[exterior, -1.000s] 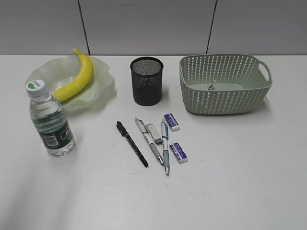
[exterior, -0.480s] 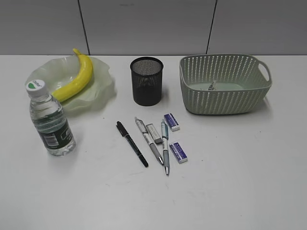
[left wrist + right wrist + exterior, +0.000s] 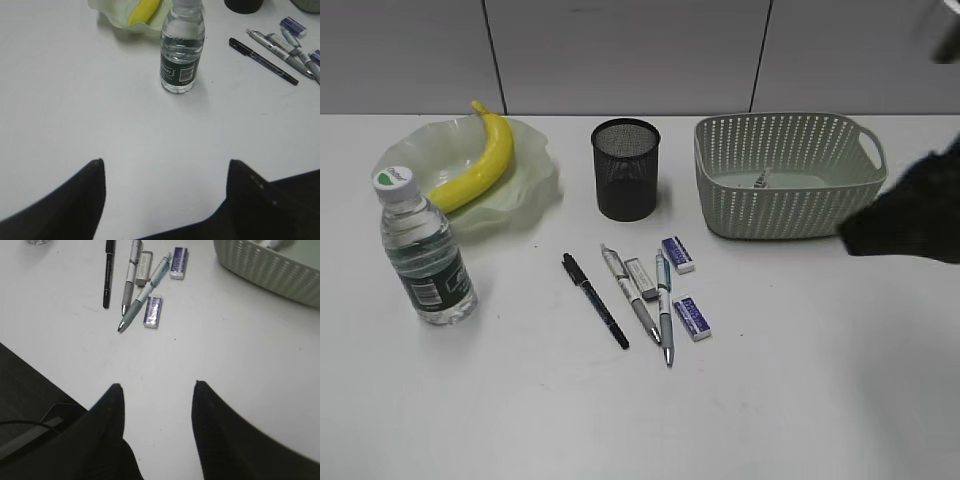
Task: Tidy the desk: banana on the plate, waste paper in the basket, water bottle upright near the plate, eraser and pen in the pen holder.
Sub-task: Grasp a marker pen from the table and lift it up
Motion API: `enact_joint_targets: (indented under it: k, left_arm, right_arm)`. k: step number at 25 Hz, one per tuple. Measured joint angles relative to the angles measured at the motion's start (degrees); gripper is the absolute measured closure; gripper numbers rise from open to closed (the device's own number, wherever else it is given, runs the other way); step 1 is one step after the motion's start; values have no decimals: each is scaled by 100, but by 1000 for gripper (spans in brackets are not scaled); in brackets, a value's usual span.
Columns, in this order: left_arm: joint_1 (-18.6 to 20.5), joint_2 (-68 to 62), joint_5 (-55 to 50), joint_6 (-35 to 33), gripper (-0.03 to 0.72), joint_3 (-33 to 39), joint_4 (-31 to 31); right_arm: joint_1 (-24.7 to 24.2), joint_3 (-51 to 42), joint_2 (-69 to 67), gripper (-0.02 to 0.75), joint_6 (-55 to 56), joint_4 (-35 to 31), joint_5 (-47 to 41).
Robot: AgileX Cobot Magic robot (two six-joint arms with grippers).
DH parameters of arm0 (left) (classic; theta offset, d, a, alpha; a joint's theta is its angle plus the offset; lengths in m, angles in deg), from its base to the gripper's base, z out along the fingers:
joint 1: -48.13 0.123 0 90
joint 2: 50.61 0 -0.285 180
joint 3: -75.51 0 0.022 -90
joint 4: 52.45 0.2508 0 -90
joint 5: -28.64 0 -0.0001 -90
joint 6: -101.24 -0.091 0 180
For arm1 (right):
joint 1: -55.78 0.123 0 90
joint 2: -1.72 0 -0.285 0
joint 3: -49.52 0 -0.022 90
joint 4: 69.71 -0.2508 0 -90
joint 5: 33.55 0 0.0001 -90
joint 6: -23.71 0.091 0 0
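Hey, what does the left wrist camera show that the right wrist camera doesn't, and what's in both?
Only the left wrist view shows the yellow banana on the translucent pale green plate, and the open left pincer. Only the right wrist view shows the open right pincer. Both show at least part of the clear plastic water bottle with dark green label standing upright, the pale green perforated basket, the black pen, the two silver pens, blue-labelled erasers and the white desk.
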Motion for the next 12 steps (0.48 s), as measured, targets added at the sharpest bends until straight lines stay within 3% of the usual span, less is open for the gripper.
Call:
enact_joint_targets:
  k: [8, 12]
  left_arm:
    - [0, 0, 10, -18, 127, 0, 0]
    - [0, 0, 11, -18, 127, 0, 0]
  right_arm:
    - [1659, 2134, -2967, 388, 852, 822, -108]
    - [2153, 3317, -4267, 424, 1210, 929, -353]
